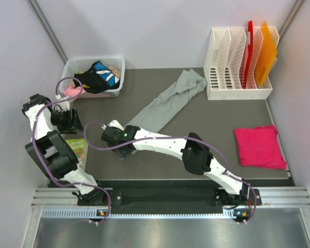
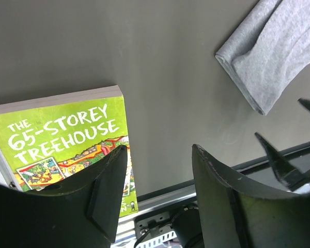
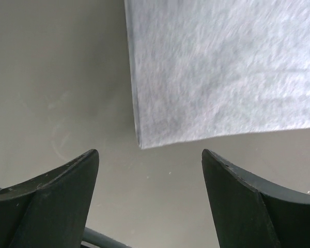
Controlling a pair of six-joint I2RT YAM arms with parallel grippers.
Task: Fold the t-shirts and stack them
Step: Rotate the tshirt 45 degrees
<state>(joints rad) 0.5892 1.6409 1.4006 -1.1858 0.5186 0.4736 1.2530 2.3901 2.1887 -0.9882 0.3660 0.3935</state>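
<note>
On the dark table [image 1: 222,113], grey t-shirt [image 1: 168,106] bunched diagonally mid-surface, one corner just ahead of the right gripper [image 3: 150,155], jaws apart and empty; pink t-shirt [image 1: 258,147] folded near the right edge; left gripper [image 2: 160,150] released, empty, near a green book [image 2: 67,139].

In the left wrist view the book [image 2: 62,139] is cut by the left edge and partly hidden behind the left claw [image 2: 159,150], and the grey shirt [image 2: 274,51] leaves the frame at upper right. In the top view, the cloths [image 1: 95,75] in the basket [image 1: 120,67] can be told apart by colour.
</note>
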